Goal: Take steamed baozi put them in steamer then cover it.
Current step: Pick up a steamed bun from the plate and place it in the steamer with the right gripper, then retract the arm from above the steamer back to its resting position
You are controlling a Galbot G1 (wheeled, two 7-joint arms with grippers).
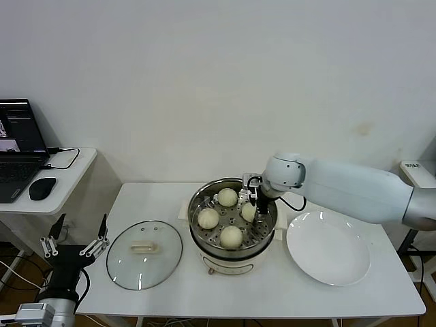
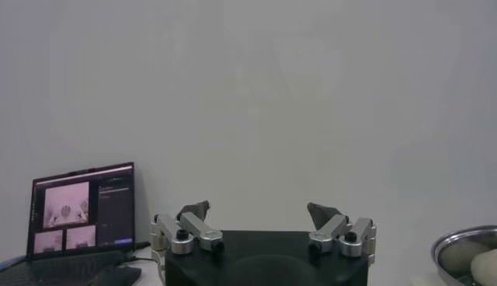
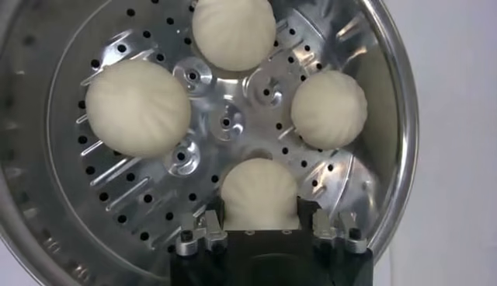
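— Buns first: where do we stand?

— We count all four steamed baozi [image 1: 231, 236] inside the steamer [image 1: 197, 204], resting on its perforated floor. Our right tool [image 1: 253, 202] is down in the basket at the fourth bun [image 3: 259, 194]; in the right wrist view its fingers [image 3: 200, 237] stand apart on either side of that bun, so we judge it released, not gripped. The white plate [image 1: 328, 246] to our right holds nothing.

— So the cover comes next?

— We think so. The cover [image 1: 144, 254] lies flat on the surface [image 1: 272, 293] just left of the steamer, glass dome up, its oblong handle [image 1: 144, 248] running roughly left to right across our view.

— Which arm is nearer?

— Our left tool [image 1: 75, 244] waits off the surface's left edge with fingers spread wide, near the cover's left side and clearly closer to it than the right. To span the handle's short side, the fingers would close front to back. The right arm would also need to lift clear of the basket before the cover travels rightward over it.
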